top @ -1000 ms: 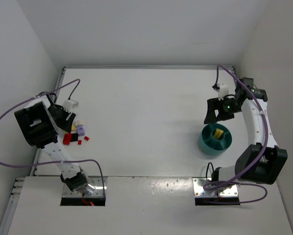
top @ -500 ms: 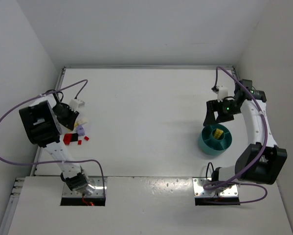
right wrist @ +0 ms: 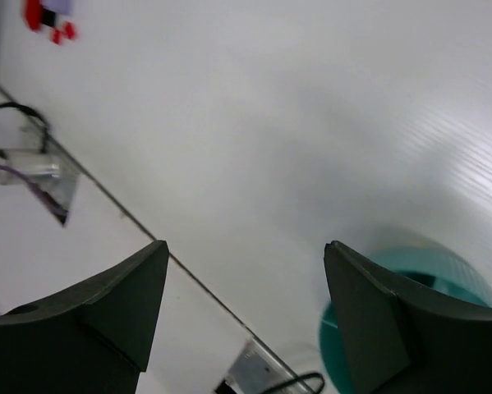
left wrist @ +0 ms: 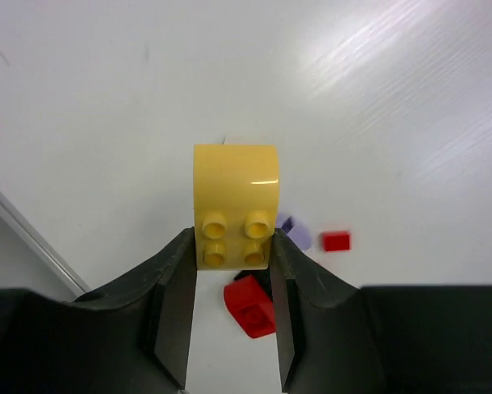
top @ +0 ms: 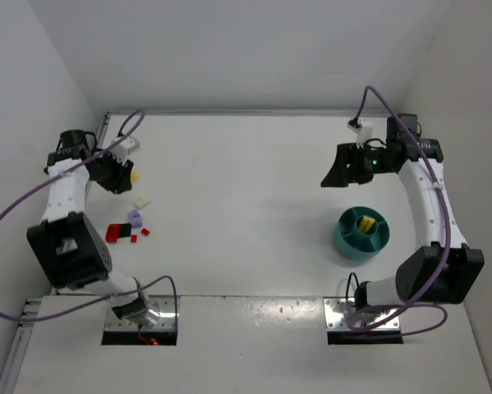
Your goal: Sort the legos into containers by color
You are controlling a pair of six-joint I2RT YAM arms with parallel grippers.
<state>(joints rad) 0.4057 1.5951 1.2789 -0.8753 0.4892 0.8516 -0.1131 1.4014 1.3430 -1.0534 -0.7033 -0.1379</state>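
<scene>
Left wrist view gives us the starting point: the left pincer (left wrist: 233, 246) is narrowed onto a yellow brick (left wrist: 235, 193), its two jaws pressing the brick's sides and holding it clear of the table (left wrist: 106, 98). Below it we see a red brick (left wrist: 250, 305), a lavender brick (left wrist: 295, 234) and a small red piece (left wrist: 336, 240) lying on the white surface, and from above a cream brick (top: 141, 202) lies near them. Well apart from this pile, on the far side of the table, sits the teal bowl (top: 341, 240) with one yellow piece (top: 364, 222) inside; it lies in the central compartment. The right pincer (right wrist: 244, 271) hangs wide open and empty, near the bowl. We judge the sorting barely begun: one brick is placed, one is in hand and needs carrying to the bowl, and the red, lavender and cream ones are not yet sorted.
</scene>
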